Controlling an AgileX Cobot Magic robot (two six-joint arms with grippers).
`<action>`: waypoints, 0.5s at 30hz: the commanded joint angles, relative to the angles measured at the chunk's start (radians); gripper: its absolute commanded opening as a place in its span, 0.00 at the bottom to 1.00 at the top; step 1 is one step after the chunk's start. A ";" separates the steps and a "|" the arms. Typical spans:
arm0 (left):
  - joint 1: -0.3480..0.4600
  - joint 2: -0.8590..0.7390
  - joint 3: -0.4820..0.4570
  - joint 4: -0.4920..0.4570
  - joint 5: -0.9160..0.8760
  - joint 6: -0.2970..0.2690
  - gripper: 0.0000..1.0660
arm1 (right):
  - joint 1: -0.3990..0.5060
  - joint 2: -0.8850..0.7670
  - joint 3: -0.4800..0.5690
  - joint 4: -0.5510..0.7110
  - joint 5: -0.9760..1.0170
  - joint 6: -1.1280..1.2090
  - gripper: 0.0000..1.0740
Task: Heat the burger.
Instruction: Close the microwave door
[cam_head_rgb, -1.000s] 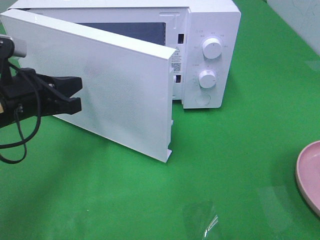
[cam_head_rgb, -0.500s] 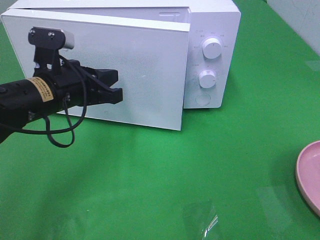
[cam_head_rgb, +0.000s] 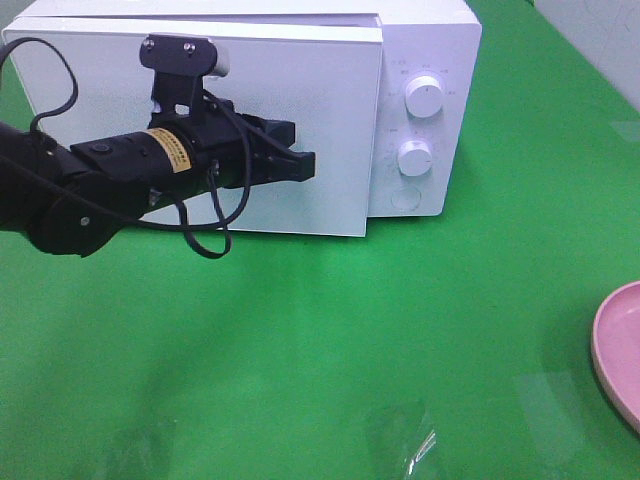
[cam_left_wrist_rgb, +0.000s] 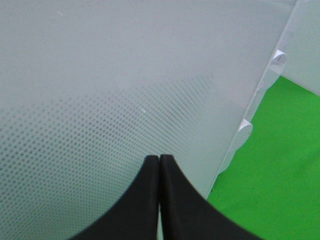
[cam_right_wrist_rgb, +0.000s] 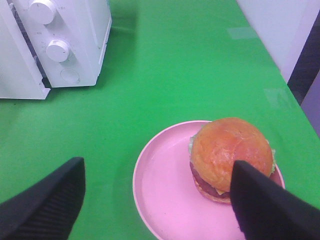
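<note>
The burger (cam_right_wrist_rgb: 230, 152), with a glossy golden-brown bun, sits on a pink plate (cam_right_wrist_rgb: 165, 185) and shows only in the right wrist view. My right gripper (cam_right_wrist_rgb: 157, 167) is open above the plate, one finger on each side, holding nothing. The plate's edge (cam_head_rgb: 620, 350) shows at the right edge of the high view. My left gripper (cam_head_rgb: 308, 167) is shut and empty, its tips (cam_left_wrist_rgb: 159, 159) against the front of the white microwave door (cam_head_rgb: 330, 120). The door stands a narrow crack open, and its latch hooks (cam_left_wrist_rgb: 277, 57) still show.
The white microwave (cam_head_rgb: 425, 60) stands at the back of the green table (cam_head_rgb: 400, 330), with two round knobs (cam_head_rgb: 425, 97) on its right panel. It also shows in the right wrist view (cam_right_wrist_rgb: 75, 45). A pale wall (cam_right_wrist_rgb: 280, 30) borders the table's right side.
The left arm has swung right and pushed the microwave door from partly open to almost shut. Its gripper fingers have stayed closed together. The plate has not moved.
</note>
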 joint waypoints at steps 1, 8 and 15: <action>-0.011 0.016 -0.038 -0.019 0.015 0.010 0.00 | -0.005 -0.027 0.001 -0.003 -0.005 -0.006 0.71; -0.011 0.062 -0.136 -0.043 0.067 0.010 0.00 | -0.005 -0.027 0.001 -0.003 -0.005 -0.006 0.71; -0.011 0.108 -0.232 -0.045 0.106 0.016 0.00 | -0.005 -0.027 0.001 -0.003 -0.005 -0.005 0.71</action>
